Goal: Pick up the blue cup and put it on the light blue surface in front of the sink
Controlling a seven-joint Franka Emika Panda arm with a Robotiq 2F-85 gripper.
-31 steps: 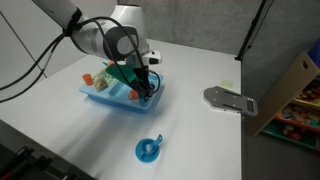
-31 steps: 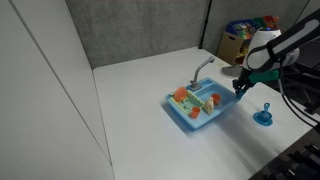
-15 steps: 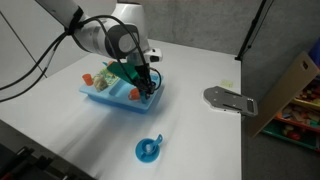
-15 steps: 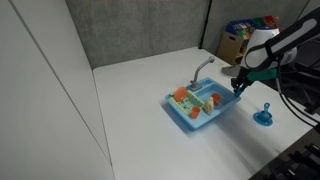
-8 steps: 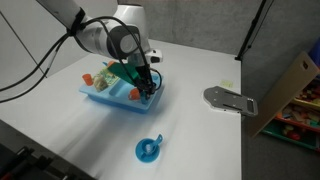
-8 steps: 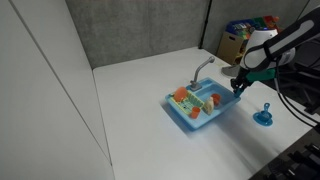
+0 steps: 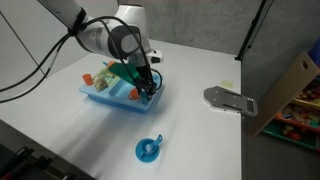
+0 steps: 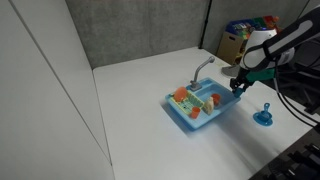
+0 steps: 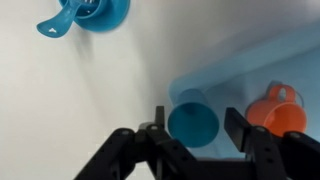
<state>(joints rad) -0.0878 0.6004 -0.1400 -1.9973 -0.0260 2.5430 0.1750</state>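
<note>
In the wrist view the blue cup (image 9: 192, 120) stands mouth-up between my two fingers on the light blue surface (image 9: 225, 68) of the toy sink. My gripper (image 9: 198, 128) brackets the cup, with a narrow gap showing between the cup and the right finger (image 9: 236, 126), so the jaws stand open around it. In both exterior views the gripper (image 7: 148, 90) (image 8: 238, 88) hangs low over the front corner of the sink (image 7: 104, 97) (image 8: 196, 112). The cup itself shows below the fingers there.
An orange toy cup (image 9: 276, 110) sits just right of the blue cup. A blue saucer with a cup and spoon on it lies on the white table near the sink. The grey faucet (image 8: 203, 68), a grey metal piece (image 7: 228, 100) and a cardboard box (image 7: 292, 88) stand further off.
</note>
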